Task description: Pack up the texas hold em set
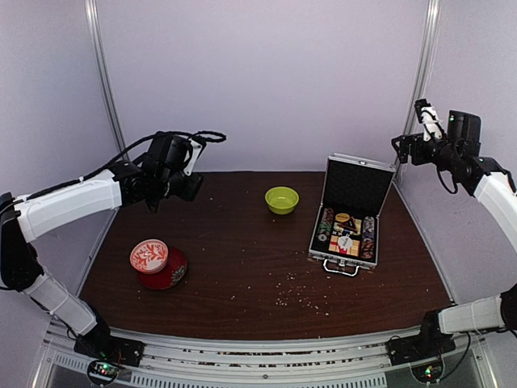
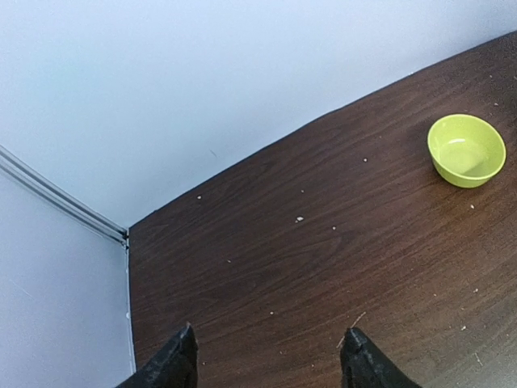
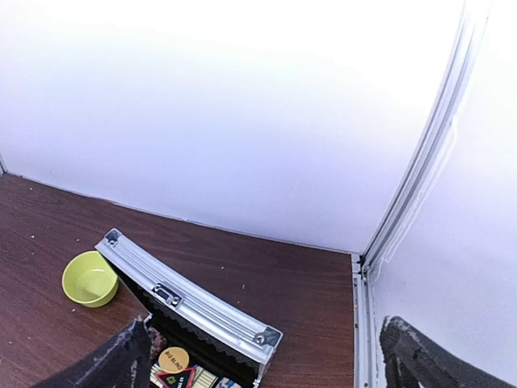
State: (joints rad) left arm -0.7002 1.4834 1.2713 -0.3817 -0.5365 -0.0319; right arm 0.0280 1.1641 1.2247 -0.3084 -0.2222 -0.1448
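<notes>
The texas hold em set's silver case [image 1: 347, 212] lies open at the right of the table, its black-lined lid [image 1: 358, 184] standing upright. Chip rows, card decks and a yellow round button [image 3: 174, 358] fill the tray. My right gripper [image 1: 401, 149] hangs high above and to the right of the case near the right wall. In the right wrist view the right gripper [image 3: 265, 339] is wide open and holds nothing, with the lid's top edge [image 3: 190, 303] below it. My left gripper [image 1: 192, 174] hovers over the table's back left. In the left wrist view the left gripper [image 2: 271, 331] is open over bare wood.
A lime-green bowl [image 1: 281, 199] sits mid-back, also seen as the bowl [image 2: 466, 149] and the bowl [image 3: 89, 279] in the wrist views. A red-and-white patterned tin [image 1: 149, 255] rests on a red disc [image 1: 170, 273] at front left. Crumbs [image 1: 299, 291] are scattered at front centre. White walls enclose three sides.
</notes>
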